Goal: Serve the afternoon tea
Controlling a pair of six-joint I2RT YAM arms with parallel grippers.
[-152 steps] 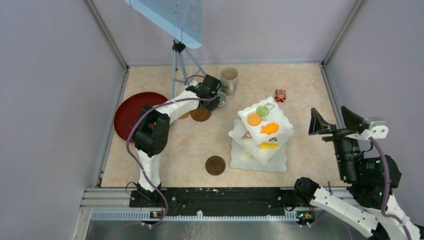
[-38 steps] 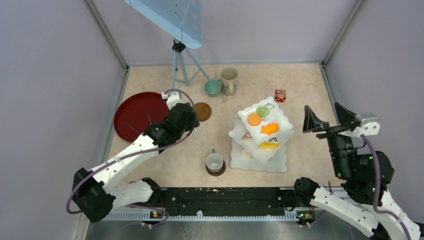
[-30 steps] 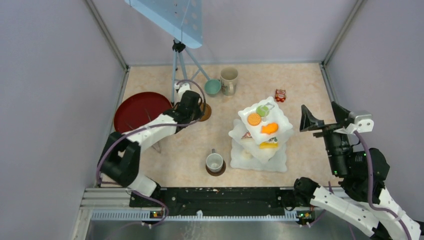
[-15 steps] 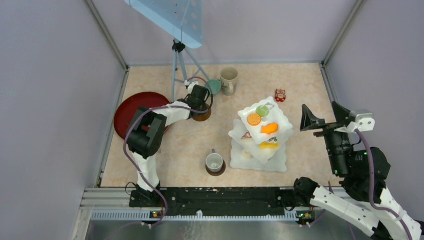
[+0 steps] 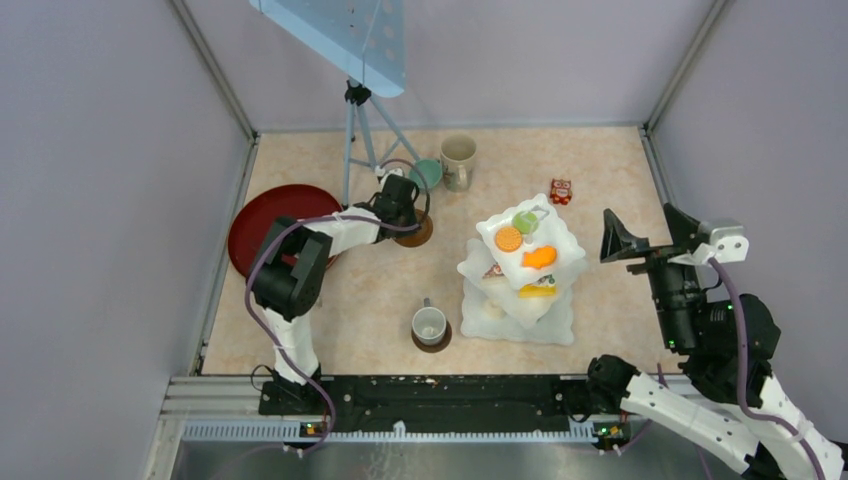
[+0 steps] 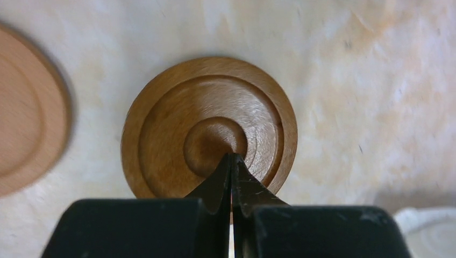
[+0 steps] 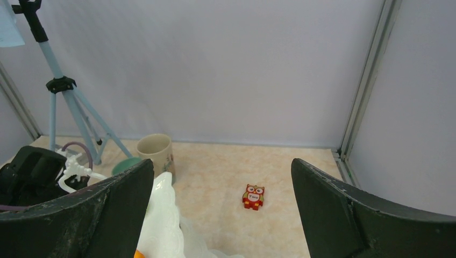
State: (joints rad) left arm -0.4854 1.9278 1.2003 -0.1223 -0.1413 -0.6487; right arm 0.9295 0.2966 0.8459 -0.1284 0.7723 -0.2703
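Since five seconds back: small grey mug [image 5: 429,323] went from the back of the tabletop [image 5: 360,300] onto the near coaster [image 5: 436,346], and my left arm came back out for the next one. Over the last half second the left gripper [image 6: 232,161] nudged right, and the second coaster [image 6: 209,107] went with it.

Left gripper: fingers pressed fully together with nothing between them, tips over the second coaster's centre dimple. Can't tell whether they bear on the wood. My read: a thin disc lying flat gives no edge to pinch, so closed tips in the dimple are there to slide it, not lift it.

Outward from there:
- Third coaster [image 6: 21,140] sits just left of the tips, apart from the second.
- Teal mug [image 5: 428,173] is just beyond the gripper toward the back wall, with the tall beige mug [image 5: 458,157] beside it, further right. Both stand on bare tabletop, so two mugs and two coasters are not yet paired.
- White stand [image 5: 562,318] is near, to the gripper's right, with toy cakes and cookies [image 5: 508,239] on its tiers.
- Dark-red tray [image 5: 262,225] is back behind the wrist, to the left.

Right gripper [image 5: 655,238]: spread wide, empty, hanging in the air on the far side of the stand, well apart from everything. Parked, I'd judge, to stay out of the left arm's way.
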